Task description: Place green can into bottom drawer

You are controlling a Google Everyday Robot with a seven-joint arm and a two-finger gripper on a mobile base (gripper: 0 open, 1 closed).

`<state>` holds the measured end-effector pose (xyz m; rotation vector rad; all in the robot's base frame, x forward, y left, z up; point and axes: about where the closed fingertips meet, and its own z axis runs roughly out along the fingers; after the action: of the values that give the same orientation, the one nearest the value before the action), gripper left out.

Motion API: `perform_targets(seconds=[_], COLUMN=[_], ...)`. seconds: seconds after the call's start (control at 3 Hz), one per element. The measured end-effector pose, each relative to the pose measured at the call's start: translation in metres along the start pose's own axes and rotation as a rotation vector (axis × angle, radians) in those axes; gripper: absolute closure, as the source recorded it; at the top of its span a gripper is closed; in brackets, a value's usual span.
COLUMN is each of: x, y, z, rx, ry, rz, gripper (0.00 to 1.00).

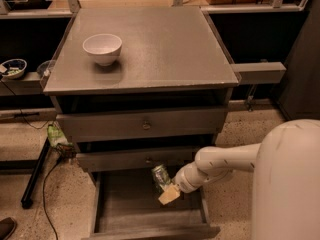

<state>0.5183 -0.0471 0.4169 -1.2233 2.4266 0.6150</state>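
Note:
The green can [160, 176] is a small shiny can with a green-and-silver label, held tilted over the open bottom drawer [145, 219]. My gripper [167, 186] reaches in from the right on a white arm and is shut on the can, just below the front of the middle drawer [145, 159]. The can hangs above the drawer's bare grey floor, near its back right part. One tan fingertip [169, 195] sticks out below the can.
A white bowl [102, 48] stands on the grey cabinet top [165, 49]. The upper drawer [145, 125] is shut. My white arm body [287, 184] fills the lower right. A bowl [12, 67] sits on a side shelf at left; cables lie on the floor at left.

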Motion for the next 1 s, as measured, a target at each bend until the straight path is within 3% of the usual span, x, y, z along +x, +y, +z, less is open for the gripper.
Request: perform_targets(seconds=[0.33, 1.0], x=[0.002, 0.019], y=[0.0, -0.007], z=[0.006, 0.066], rx=[-0.007, -0.068], ry=[0.006, 0.037], rz=[0.005, 0.072], gripper=[1.0, 1.0])
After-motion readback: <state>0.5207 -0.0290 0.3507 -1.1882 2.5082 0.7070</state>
